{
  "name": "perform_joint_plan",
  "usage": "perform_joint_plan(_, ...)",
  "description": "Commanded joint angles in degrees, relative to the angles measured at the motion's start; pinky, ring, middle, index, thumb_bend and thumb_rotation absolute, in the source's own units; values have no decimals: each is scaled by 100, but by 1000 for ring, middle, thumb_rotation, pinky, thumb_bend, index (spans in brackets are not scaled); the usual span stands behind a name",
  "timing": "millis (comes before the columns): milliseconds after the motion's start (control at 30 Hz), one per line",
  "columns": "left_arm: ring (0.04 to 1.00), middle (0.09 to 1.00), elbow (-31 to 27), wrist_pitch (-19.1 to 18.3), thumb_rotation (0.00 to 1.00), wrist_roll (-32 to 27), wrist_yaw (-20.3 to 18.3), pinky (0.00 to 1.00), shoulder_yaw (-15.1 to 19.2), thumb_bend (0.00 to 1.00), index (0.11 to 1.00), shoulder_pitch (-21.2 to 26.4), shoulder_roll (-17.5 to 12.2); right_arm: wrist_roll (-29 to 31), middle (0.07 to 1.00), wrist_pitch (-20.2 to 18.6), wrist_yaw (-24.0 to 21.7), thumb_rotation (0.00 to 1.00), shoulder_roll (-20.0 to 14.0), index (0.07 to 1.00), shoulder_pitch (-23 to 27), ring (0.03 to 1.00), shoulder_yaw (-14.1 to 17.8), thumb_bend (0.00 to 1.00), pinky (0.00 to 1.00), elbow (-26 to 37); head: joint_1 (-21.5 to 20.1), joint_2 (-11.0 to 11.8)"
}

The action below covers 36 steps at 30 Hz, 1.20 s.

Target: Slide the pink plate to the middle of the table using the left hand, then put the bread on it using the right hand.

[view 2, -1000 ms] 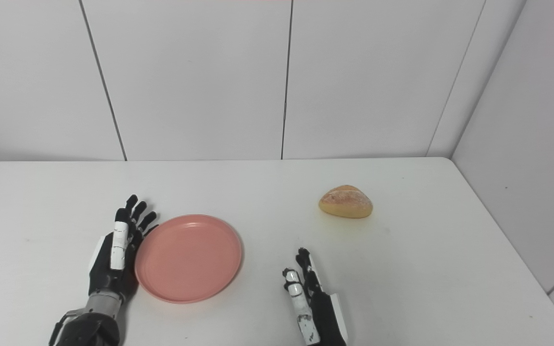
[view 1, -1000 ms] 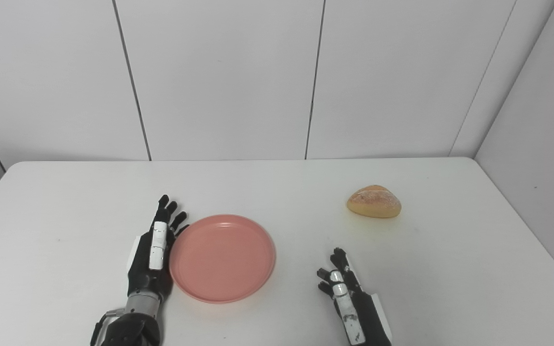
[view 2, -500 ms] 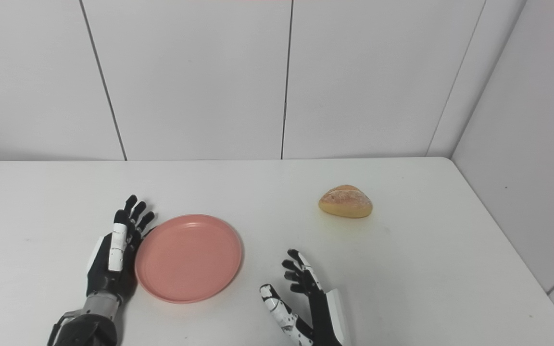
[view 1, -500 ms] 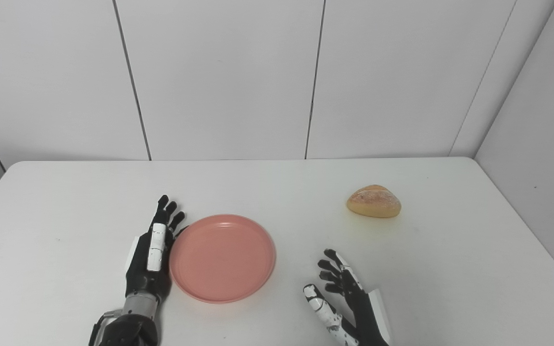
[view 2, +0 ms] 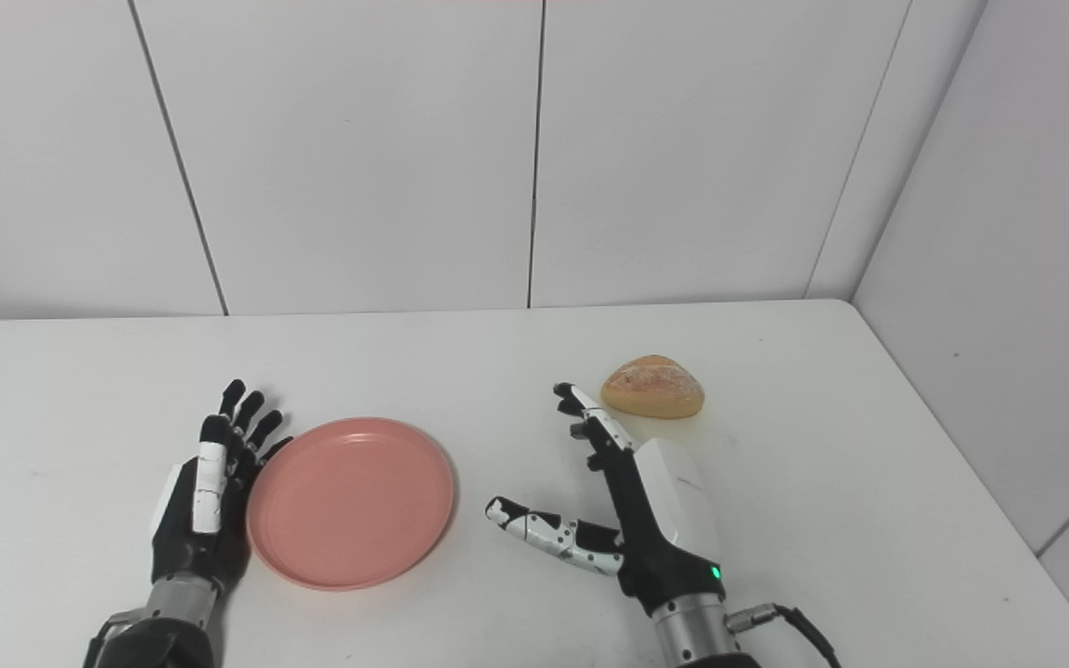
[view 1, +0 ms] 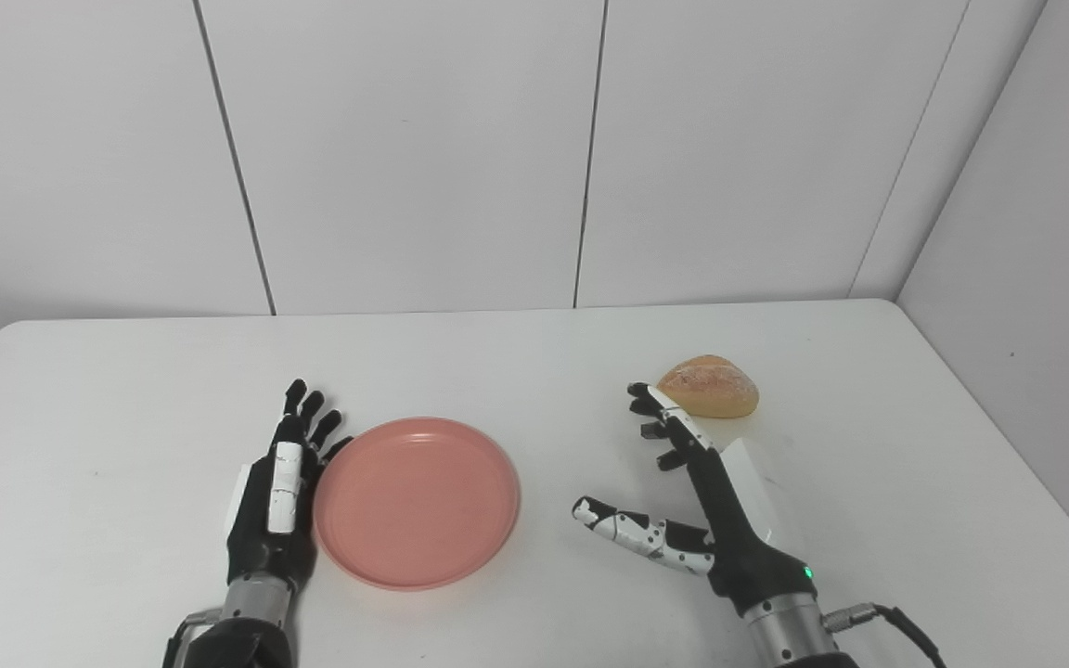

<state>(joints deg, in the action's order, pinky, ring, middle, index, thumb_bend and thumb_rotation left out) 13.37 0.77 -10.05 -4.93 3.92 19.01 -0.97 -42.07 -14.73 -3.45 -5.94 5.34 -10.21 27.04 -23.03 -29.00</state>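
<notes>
The pink plate [view 1: 417,501] lies flat on the white table [view 1: 126,390], a little left of the table's middle and toward the near edge, with nothing on it. Right against the plate's left rim stands the left hand [view 1: 276,492], set on edge with its palm facing the plate and its fingers straight and slightly fanned, pointing away toward the wall; it holds nothing, and I cannot tell for sure whether the palm actually presses the rim or just sits beside it. Off to the right of the plate, clear of its rim, the right hand [view 1: 701,501] is spread wide open and empty, thumb stuck out leftward toward the plate and the fingers reaching up and away. Their tips come just short of the bread [view 1: 708,386], a small golden roll lying on the table well to the right of the plate and farther back, untouched.
</notes>
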Motion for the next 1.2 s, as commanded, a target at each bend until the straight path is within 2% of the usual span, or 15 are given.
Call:
perform_joint_plan(0, 942, 993, 141, 30, 901, -4, -51, 812, -58, 977, 1000, 36, 53, -148, 847, -36, -123, 631, -90, 868, 229, 777, 60, 969, 635, 237, 3, 6)
perform_joint_plan(100, 942, 993, 169, 55, 899, -11, -48, 828, -63, 985, 1000, 33, 71, -189, 850, -92, -454, 583, -388, 872, 571, 778, 208, 990, 634, 273, 27, 26)
perform_joint_plan(200, 940, 990, 181, 54, 898, -10, -34, 851, -62, 988, 1000, 34, 81, -192, 833, -176, -777, 373, -610, 864, 863, 761, 338, 1000, 628, 269, 42, 32)
perform_joint_plan(467, 941, 992, 188, 53, 903, -12, -32, 849, -56, 989, 1000, 26, 79, -564, 865, -604, -2098, 231, -1433, 843, 1744, 789, 376, 1000, 621, 255, 59, 54)
perform_joint_plan(667, 943, 997, 152, 0, 901, -41, -43, 868, -51, 994, 1000, 3, 85, -783, 843, -634, -2801, 246, -1950, 834, 2384, 768, 349, 1000, 608, 19, 62, 116)
perform_joint_plan(800, 942, 1000, 135, 1, 901, -35, -52, 860, -57, 996, 1000, -21, 79, -954, 832, -465, -2911, 264, -2201, 829, 2670, 750, 291, 1000, 593, -214, 73, 143)
perform_joint_plan(933, 939, 997, 140, 18, 896, -44, -48, 877, -48, 972, 1000, -42, 90, -910, 844, -333, -2960, 256, -2411, 824, 2917, 787, 229, 1000, 630, -501, 71, 155)
perform_joint_plan(1167, 931, 993, 125, -6, 886, -52, -43, 876, -45, 977, 1000, -61, 106, -788, 864, -355, -3038, 236, -2541, 825, 3312, 817, 88, 1000, 652, -1261, 68, 153)
